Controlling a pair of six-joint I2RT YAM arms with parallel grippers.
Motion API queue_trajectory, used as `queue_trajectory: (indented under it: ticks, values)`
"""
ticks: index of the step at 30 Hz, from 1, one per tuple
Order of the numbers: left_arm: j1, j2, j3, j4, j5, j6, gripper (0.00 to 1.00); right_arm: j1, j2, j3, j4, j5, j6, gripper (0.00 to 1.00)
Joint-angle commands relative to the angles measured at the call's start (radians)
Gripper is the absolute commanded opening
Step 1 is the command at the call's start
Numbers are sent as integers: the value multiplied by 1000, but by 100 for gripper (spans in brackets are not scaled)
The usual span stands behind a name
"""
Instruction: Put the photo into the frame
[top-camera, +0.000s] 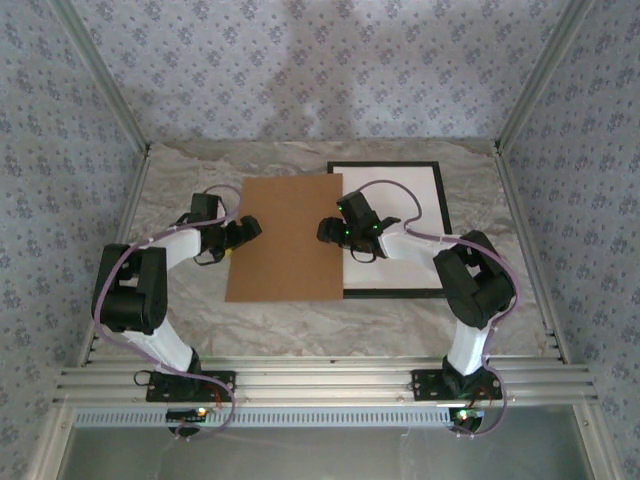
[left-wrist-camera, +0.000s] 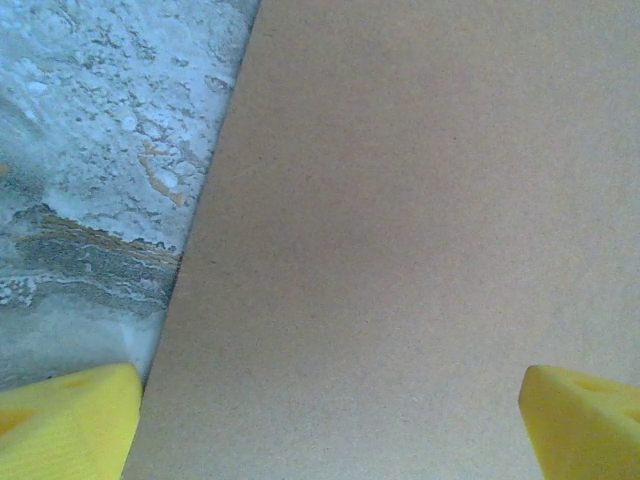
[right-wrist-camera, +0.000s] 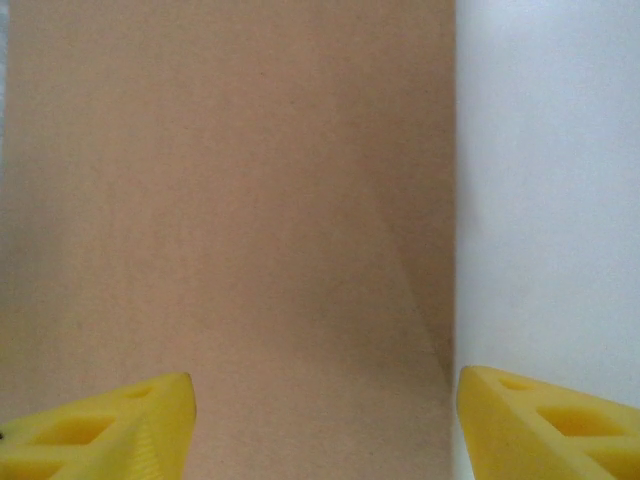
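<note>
Frame (top-camera: 392, 292) just right of my right pincer (top-camera: 327, 232), photo (top-camera: 420, 195) seemingly face-down inside. It and left pincer (top-camera: 246, 232) both spread, empty, over backing board (top-camera: 285, 255). Next, I reckon: pinch board edges, shift onto frame.

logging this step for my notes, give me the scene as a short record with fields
board: brown, flat on the table, right edge over the frame's left side
frame: black, flat, right of centre
white sheet: fills the frame's opening; no printed picture shows on it
left gripper: open, at the board's left edge
right gripper: open, at the board's right edge
held: nothing
</note>
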Motion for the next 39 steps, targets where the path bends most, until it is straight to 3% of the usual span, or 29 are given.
queue_trajectory:
  ticks: [1, 22, 39]
  values:
    - [-9, 28, -27, -68, 81, 0, 97, -8, 18, -20, 50, -49, 16, 70]
    - [-10, 31, -33, -64, 92, -3, 96, -3, 38, -22, 10, 7, 5, 74]
    - [-9, 30, -35, -68, 93, -3, 96, 13, 38, -13, -37, 63, -13, 83]
